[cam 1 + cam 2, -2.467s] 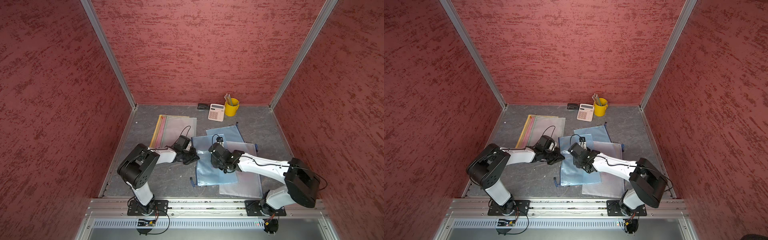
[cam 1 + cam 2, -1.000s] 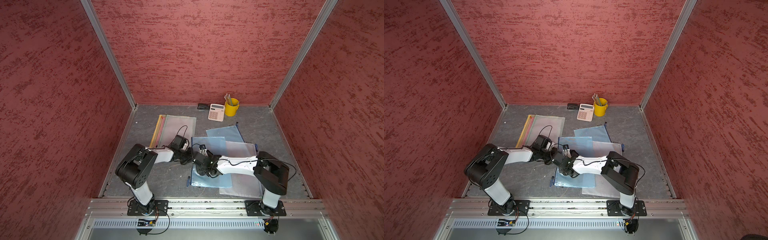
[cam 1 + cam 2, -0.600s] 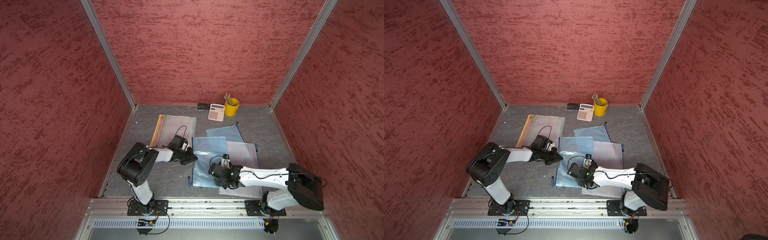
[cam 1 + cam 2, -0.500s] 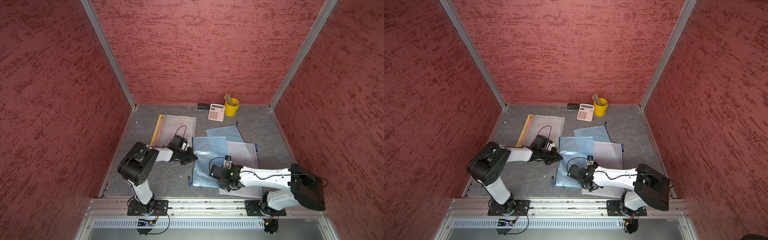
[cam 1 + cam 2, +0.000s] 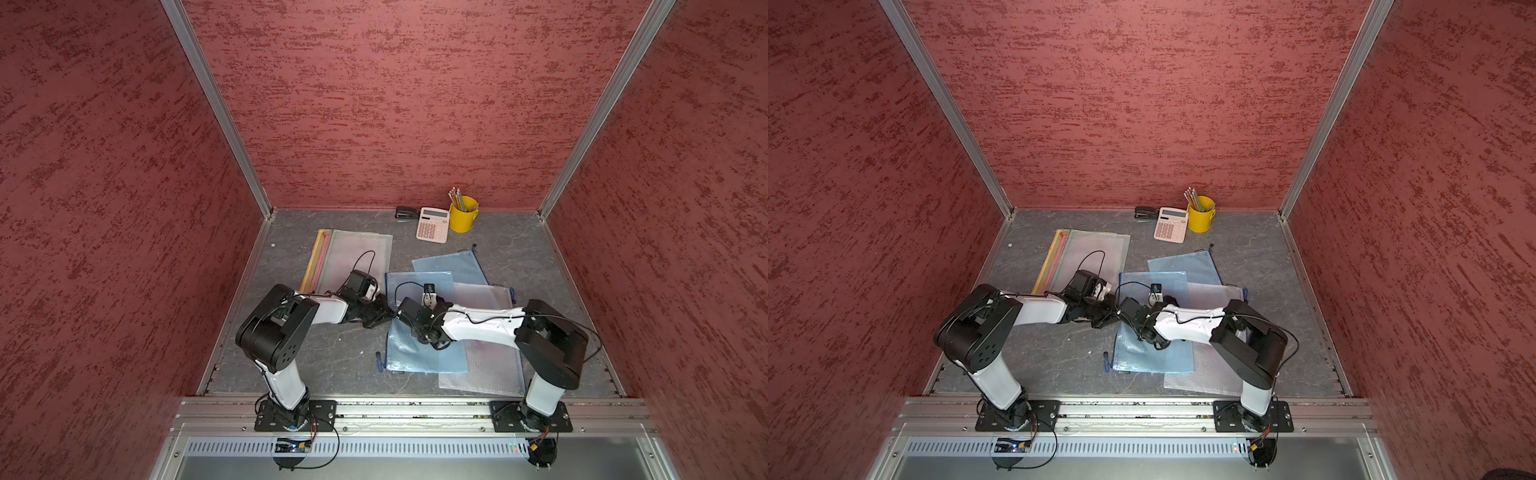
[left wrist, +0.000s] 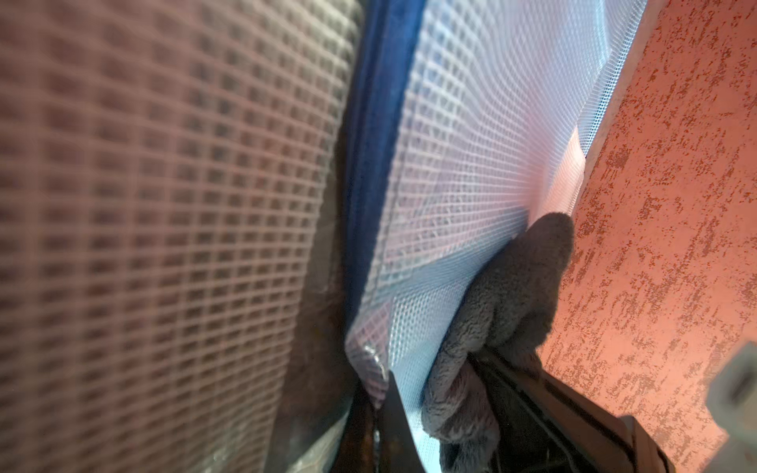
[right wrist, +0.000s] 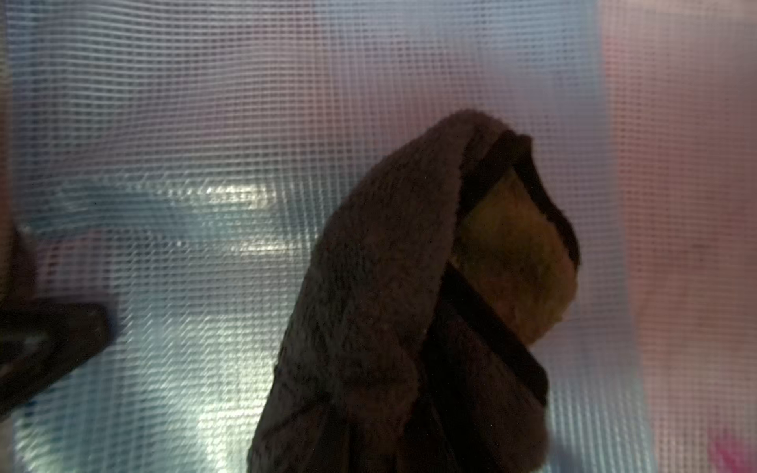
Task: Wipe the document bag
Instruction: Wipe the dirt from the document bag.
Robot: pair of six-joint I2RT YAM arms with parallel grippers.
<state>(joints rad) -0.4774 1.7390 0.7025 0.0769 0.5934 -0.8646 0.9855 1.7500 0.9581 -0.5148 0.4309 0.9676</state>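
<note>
The blue document bag [image 5: 415, 357] lies central on the worktop [image 5: 332, 361], its long side running near to far. The right claw [image 5: 432, 338], pinching a grey cloth [image 7: 381, 286], presses on it. The left claw [image 5: 380, 318], pressed together, seems to hold its left edge.

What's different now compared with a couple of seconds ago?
The right gripper, clamping the grey cloth, swept over the blue document bag toward its near edge, then back beside the left gripper. The left gripper stayed pinching the bag's edge.
</note>
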